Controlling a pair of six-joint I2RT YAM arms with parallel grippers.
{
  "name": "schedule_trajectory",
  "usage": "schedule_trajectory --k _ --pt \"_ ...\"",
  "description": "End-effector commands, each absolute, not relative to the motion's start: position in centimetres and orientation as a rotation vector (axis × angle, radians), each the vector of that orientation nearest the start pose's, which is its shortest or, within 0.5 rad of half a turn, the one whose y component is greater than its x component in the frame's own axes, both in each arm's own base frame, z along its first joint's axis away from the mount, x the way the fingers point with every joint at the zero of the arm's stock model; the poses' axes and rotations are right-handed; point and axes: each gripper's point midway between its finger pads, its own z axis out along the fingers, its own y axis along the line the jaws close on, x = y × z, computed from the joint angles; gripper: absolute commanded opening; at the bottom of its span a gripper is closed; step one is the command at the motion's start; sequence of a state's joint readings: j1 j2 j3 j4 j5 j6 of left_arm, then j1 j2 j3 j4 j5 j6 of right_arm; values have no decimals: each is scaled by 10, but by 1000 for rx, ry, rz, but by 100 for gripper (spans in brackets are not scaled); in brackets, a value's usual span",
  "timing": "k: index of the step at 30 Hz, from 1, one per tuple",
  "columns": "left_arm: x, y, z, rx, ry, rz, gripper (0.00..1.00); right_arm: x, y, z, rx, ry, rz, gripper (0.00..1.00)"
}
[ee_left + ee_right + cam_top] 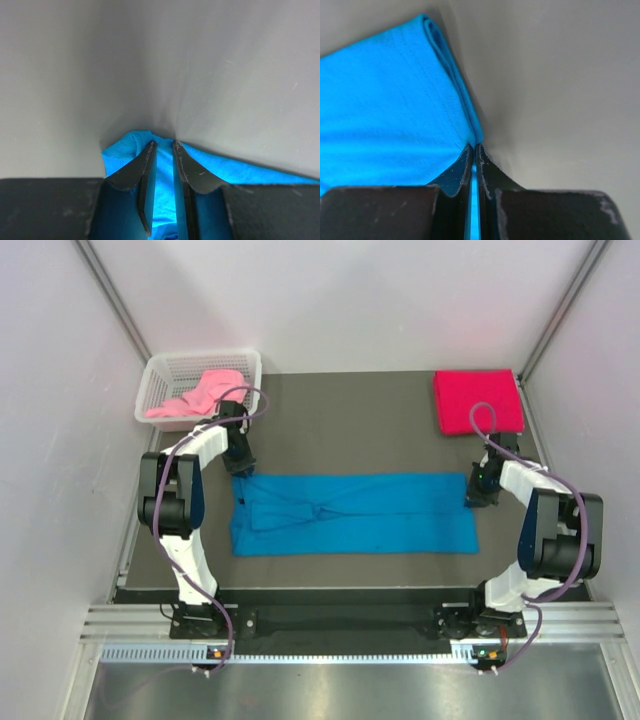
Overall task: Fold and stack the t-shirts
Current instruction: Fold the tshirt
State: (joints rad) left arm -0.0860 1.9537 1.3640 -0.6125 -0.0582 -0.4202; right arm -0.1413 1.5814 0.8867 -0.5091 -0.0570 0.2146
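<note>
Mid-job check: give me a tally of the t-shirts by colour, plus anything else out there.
blue t-shirt: 1, laid out flat between the arms
red t-shirt: 1, folded, far right corner
pink t-shirt: 1, crumpled in the basket
white mesh basket: 1, far left
Total: 4 things, 3 of them t-shirts

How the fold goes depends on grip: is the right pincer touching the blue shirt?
Touching. The right wrist view shows the right pincer shut on an edge of the blue shirt, cloth showing between the fingers.
</note>
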Motion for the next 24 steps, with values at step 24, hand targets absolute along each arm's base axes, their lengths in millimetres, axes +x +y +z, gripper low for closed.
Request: schedule_trajectory --k 24 --pt "435 -64 74 -403 2661 -223 32 297 -44 62 541 2628 -89 23"
